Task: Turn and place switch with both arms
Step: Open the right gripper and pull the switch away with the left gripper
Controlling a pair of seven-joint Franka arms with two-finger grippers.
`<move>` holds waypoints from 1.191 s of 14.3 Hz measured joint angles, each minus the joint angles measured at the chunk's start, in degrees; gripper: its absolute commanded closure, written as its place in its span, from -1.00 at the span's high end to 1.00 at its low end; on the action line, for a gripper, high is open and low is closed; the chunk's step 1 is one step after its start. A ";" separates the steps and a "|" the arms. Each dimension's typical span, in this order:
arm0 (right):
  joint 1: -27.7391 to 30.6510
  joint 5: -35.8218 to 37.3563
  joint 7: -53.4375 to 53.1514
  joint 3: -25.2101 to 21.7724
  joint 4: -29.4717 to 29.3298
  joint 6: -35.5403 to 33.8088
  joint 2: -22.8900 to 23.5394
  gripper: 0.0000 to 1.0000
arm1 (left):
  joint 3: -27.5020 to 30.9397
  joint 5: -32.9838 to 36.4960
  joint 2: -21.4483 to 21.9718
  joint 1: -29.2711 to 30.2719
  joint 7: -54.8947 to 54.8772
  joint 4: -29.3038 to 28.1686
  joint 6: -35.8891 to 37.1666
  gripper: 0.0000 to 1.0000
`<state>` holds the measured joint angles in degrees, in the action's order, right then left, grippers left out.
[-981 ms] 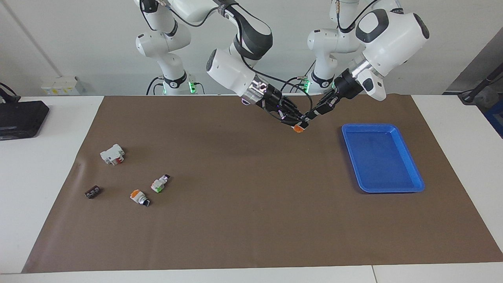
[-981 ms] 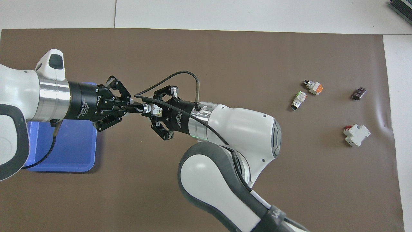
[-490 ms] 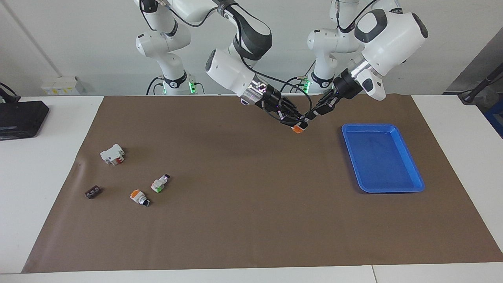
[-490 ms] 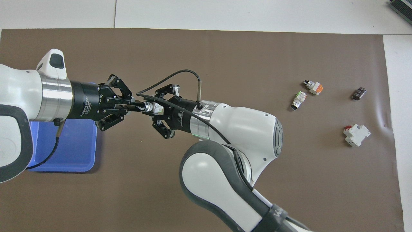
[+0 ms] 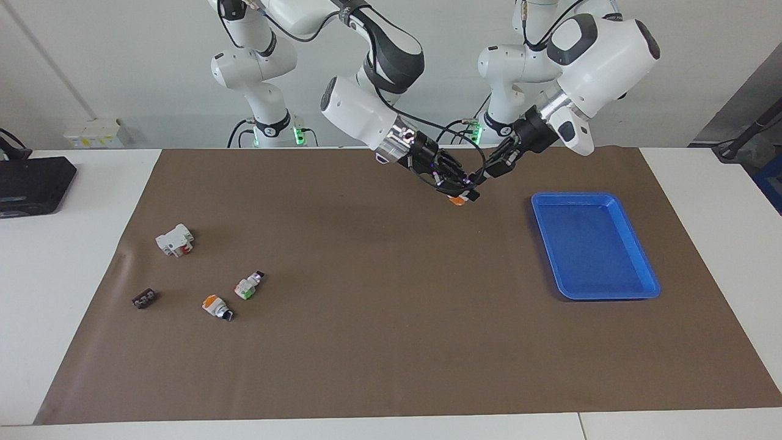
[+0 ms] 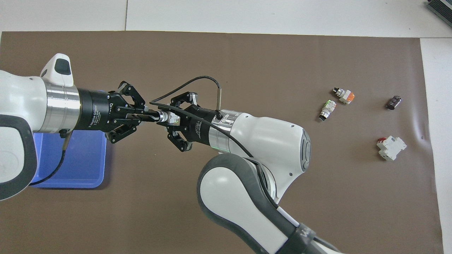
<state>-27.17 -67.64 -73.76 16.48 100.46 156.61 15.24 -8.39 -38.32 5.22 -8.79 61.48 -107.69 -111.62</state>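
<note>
The switch (image 5: 459,198) hangs in the air between both grippers, over the brown mat, beside the blue tray (image 5: 611,297) on its right-arm side. Its orange cap points down toward the right gripper's side. In the overhead view the switch (image 6: 163,116) shows as a small white and silver piece. My right gripper (image 5: 458,189) is opening at the switch's body and also shows in the overhead view (image 6: 171,120). My left gripper (image 5: 475,183) comes in from the tray's side and is shut on the switch's other end; it also shows in the overhead view (image 6: 152,115).
The tray (image 6: 70,169) holds nothing. Toward the right arm's end of the mat lie a stubby orange-capped switch (image 5: 215,305), a green-faced switch (image 5: 247,285), a white breaker (image 5: 175,239) and a small black part (image 5: 145,298). A black device (image 5: 30,183) sits off the mat.
The left arm's wrist has moved a little toward the right arm. The switch's orange cap has shifted slightly toward the right arm's side. Only the left gripper stays shut on the switch.
</note>
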 measured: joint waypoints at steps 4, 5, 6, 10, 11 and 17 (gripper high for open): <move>-0.14 0.00 2.17 -0.02 -0.10 0.36 0.13 1.00 | -0.22 0.14 0.06 -0.60 0.76 -0.20 -0.18 -1.00; -0.12 0.00 2.64 -0.04 -0.10 0.38 0.17 1.00 | -0.22 0.14 0.06 -0.60 0.76 -0.21 -0.18 -1.00; -0.07 0.00 3.02 -0.07 -0.10 0.38 0.21 1.00 | -0.22 0.14 0.06 -0.60 0.76 -0.21 -0.21 -1.00; 0.02 0.00 3.47 -0.19 -0.05 0.38 0.52 1.00 | 0.22 0.51 0.07 -0.42 0.57 -0.22 -1.13 -1.00; 0.02 0.00 3.48 -0.19 -0.04 0.38 0.56 1.00 | 0.46 1.30 0.07 -0.20 0.38 -0.23 -1.18 -1.00; 0.21 0.32 3.78 -0.34 0.01 0.69 0.44 1.00 | 0.91 8.83 0.14 6.30 -5.73 -1.46 -0.53 -1.00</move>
<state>-26.97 -67.32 -69.99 16.14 100.48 157.30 15.68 -7.48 -29.49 5.36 -2.49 55.75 -109.15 -112.15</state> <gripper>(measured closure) 0.000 0.894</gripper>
